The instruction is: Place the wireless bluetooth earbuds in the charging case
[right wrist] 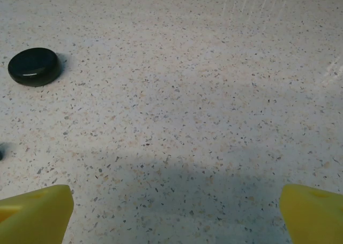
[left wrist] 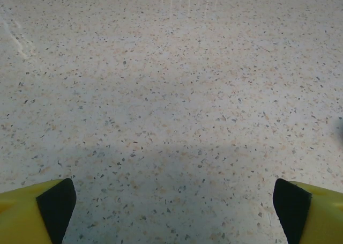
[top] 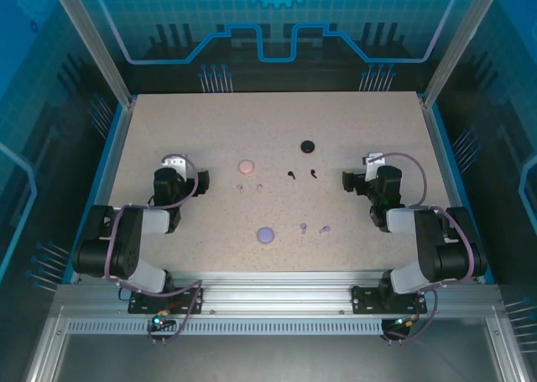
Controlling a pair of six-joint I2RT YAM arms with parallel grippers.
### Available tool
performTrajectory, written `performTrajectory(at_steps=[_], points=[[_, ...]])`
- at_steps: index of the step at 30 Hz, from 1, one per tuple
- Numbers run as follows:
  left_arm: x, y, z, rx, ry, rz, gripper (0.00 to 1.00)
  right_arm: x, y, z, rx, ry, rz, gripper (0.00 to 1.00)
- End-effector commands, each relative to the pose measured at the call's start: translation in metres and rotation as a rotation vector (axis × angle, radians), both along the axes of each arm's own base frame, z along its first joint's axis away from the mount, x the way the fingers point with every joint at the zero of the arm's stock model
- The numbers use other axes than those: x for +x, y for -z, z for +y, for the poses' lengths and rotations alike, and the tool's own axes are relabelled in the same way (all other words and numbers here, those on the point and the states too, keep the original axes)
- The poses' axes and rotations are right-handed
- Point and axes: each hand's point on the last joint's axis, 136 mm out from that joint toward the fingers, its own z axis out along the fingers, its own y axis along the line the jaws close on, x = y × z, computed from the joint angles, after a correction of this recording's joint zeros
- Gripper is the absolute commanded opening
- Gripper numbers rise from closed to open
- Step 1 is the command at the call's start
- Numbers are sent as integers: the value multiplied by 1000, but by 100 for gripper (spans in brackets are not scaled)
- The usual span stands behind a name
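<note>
Three round charging cases lie on the speckled table: pink [top: 246, 167], black [top: 308, 146] and lilac [top: 266, 235]. Close to each lies its pair of tiny earbuds: pale pink [top: 242, 187] [top: 260, 186], black [top: 291, 175] [top: 312, 175], lilac [top: 304, 227] [top: 324, 228]. My left gripper [top: 204, 180] hovers at the left, pointing toward the back of the table, open and empty [left wrist: 174, 212]. My right gripper [top: 346, 179] hovers at the right, pointing toward the back of the table, open with bare table between its fingers [right wrist: 177, 212]. The black case [right wrist: 34, 66] lies ahead and to its left.
The table [top: 377, 130] is bordered by a raised blue rim and aluminium frame posts [top: 88, 42] at the back corners. Both arm bases sit on the rail [top: 268, 298] at the near edge.
</note>
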Motion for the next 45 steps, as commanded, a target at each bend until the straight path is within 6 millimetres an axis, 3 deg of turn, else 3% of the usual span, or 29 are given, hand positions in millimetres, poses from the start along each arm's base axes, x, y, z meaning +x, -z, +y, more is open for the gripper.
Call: performTrajectory(at_steps=[1,27,32,37,41,43,45], points=[[13,-19,-7,-32,12,-73,99,13,-16,8,-10,-30,-66,100],[14,-21,-6,-34,11,-76,95,13,-19,1,9,-3,-63,100],[16,-51,12,-23,-101,-18,95,6,-63,-14,21,93,-43,100],[5,-96,24,-105,-219,-59,96,-15,-102,-36,238,349,100,100],[-7,-115,11,-317,-262,36,97,-21,-112,-18,291,289,260,100],[-14,-116,-4,-426,-242,101,97,-27,-110,4,327,210,361,99],[-23,-112,-22,-535,-232,170,98,-40,-107,32,348,145,481,91]])
